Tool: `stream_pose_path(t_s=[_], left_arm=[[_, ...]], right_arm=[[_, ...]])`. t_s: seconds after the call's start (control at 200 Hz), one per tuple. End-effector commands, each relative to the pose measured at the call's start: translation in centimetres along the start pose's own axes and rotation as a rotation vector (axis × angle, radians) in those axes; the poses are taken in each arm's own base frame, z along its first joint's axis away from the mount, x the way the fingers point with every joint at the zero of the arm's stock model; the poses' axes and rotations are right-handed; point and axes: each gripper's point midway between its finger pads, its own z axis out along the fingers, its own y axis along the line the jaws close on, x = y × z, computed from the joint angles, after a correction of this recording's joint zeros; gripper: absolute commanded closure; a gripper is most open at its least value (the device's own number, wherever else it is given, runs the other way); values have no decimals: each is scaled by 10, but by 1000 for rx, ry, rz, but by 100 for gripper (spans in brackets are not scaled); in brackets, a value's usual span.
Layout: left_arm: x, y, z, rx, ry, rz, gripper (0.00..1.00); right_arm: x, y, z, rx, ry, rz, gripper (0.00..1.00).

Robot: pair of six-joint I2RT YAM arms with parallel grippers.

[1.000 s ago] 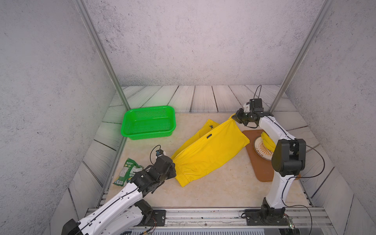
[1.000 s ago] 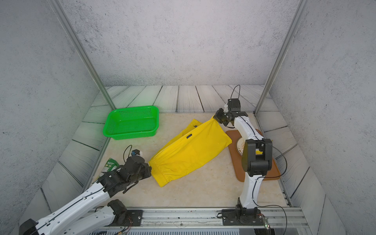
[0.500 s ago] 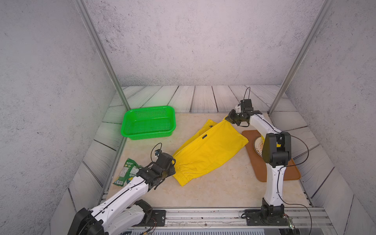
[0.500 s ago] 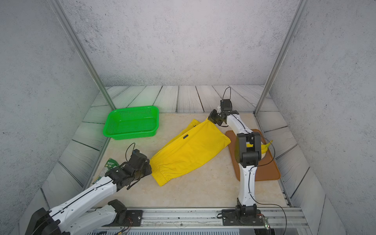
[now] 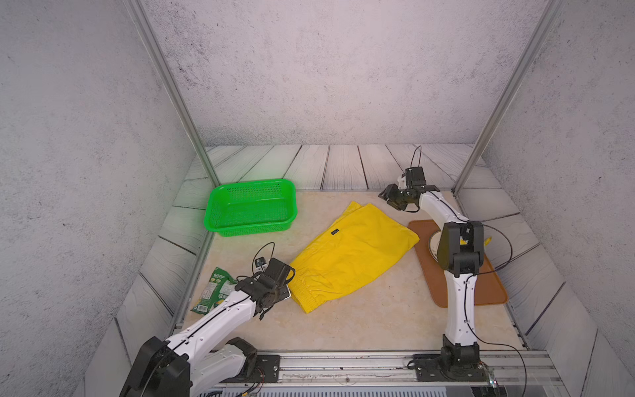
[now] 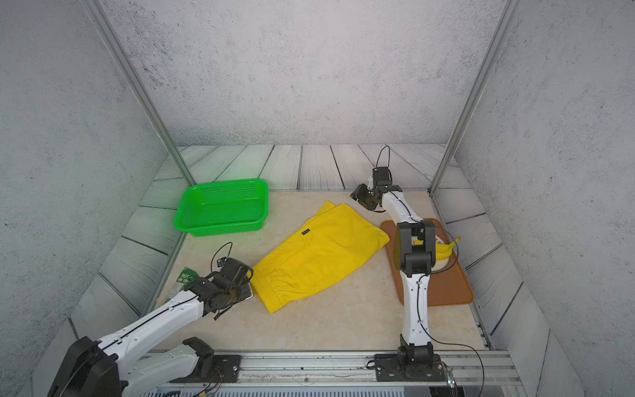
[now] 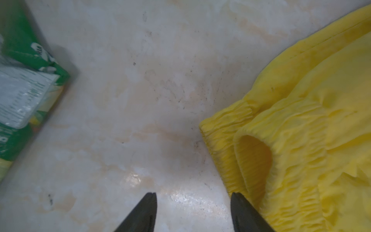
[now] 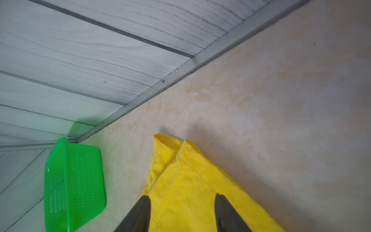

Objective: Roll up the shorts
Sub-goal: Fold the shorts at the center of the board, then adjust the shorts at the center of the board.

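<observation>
Your shorts (image 5: 350, 254) lie flat on the counter (image 5: 360, 319), leg over leg, with no turn of roll in them. Your left pincer (image 7: 192, 196) stands wide beside the waistband, gripping nothing. Your right pincer (image 8: 181, 197) stands wide above the leg hems, also empty. By my reading, all the rolling is left to do.

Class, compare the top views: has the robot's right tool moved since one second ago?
Yes. The right tool has shifted slightly toward the green basket, and now stands open, clear of the shorts.
</observation>
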Motion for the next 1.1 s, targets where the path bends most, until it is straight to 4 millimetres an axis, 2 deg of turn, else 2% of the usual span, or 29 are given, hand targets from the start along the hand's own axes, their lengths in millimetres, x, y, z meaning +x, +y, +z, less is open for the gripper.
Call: stream_pose_path(t_s=[0.0, 0.13, 0.215, 0.305, 0.49, 0.56, 0.656, 0.731, 0.791, 0.961, 1.091], left_arm=[[-16, -2, -17, 21, -60, -13, 35], [-32, -18, -31, 107, -124, -3, 31], [-41, -27, -33, 117, -133, 12, 28], [-46, -37, -26, 103, -113, 38, 27], [-51, -43, 2, 21, -53, 53, 28], [-52, -45, 7, 7, -41, 44, 34], [-53, -47, 12, 7, -33, 42, 48], [-54, -46, 14, -3, -37, 40, 73], [-54, -41, 13, -25, -33, 35, 100], [-56, -29, -6, -27, -66, 12, 100], [-50, -12, -2, -39, -122, -35, 100]], right_arm=[[-3, 21, -37, -25, -53, -68, 45], [22, 25, -57, -30, -43, -99, 45], [41, 24, -67, -19, -31, -127, 45], [60, 17, -71, -6, -2, -122, 45], [95, 7, -70, -16, 66, -99, 45], [109, 4, -67, -14, 91, -101, 46], [130, -1, -62, -17, 126, -93, 46], [143, -7, -56, -15, 149, -81, 46], [152, -13, -52, -8, 166, -71, 46], [172, -25, -42, 8, 203, -65, 47], [184, -32, -32, 21, 233, -55, 48]])
